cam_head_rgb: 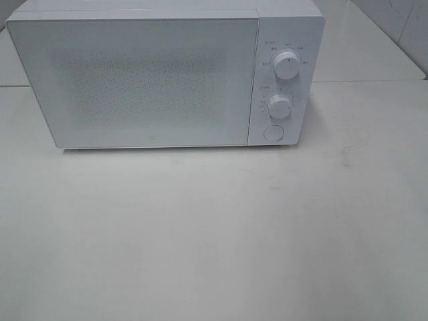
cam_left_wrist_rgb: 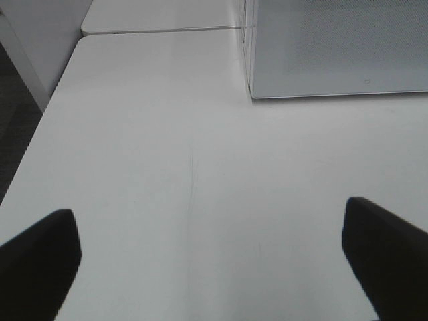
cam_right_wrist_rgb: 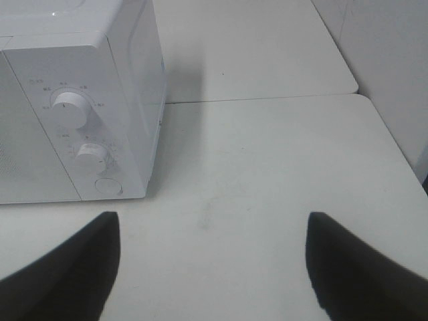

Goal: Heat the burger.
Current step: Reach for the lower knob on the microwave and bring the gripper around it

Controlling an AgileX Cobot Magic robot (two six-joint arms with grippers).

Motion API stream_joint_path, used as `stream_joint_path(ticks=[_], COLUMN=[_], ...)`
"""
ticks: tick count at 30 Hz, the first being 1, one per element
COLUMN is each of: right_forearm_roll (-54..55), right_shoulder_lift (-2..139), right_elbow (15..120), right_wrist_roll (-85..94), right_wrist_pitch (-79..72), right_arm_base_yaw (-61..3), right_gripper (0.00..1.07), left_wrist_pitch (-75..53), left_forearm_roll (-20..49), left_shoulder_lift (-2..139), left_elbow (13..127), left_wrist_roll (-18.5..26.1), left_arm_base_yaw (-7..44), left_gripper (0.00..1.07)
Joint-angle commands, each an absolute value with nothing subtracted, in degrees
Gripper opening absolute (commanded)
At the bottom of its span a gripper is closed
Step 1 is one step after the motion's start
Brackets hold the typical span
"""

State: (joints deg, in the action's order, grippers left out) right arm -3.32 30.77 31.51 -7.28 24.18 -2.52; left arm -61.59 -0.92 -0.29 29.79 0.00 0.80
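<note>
Plainly, white microwave (cam_head_rgb: 154, 80) sits on white table (cam_head_rgb: 214, 234); left claw (cam_left_wrist_rgb: 208, 214) and right claw (cam_right_wrist_rgb: 212, 217) spread, empty.

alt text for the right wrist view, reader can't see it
The right gripper hangs open above a white table, its two dark fingers spread wide with nothing between them. Close by stands a white microwave, its control panel showing two round knobs and a round button. No burger is visible.

Illegible tiny print (cam_head_rgb: 289, 45) around the microwave's (cam_head_rgb: 164, 77) 2 dials (cam_head_rgb: 287, 67); interior hidden behind its door (cam_head_rgb: 134, 87).
</note>
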Motion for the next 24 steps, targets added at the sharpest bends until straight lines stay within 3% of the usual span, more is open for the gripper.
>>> stream_joint_path(ticks=[1,16,24], right_forearm_roll=[-3.67,-2.64,-2.64], right_shoulder_lift=[35.47,54.14,61.02], right_elbow=[31.86,31.68,24.24], right_wrist_roll=[-7.33,-7.45,-7.39], right_wrist_pitch=[18.79,-1.38,-22.06], right_arm_base_yaw=[-2.23,-2.23,-2.23], right_gripper=[0.75,0.75,0.75], left_wrist_pitch=[-61.13,-61.13,-61.13], left_forearm_roll=[-0.74,-0.74,-0.74], left_shoulder_lift=[-1.15,-1.15,-1.15], left_elbow=[29.56,29.56,29.56], left_wrist_roll=[0.00,0.00,0.00], left_arm_base_yaw=[0.74,0.74,0.74], left_gripper=[1.01,1.01,1.01])
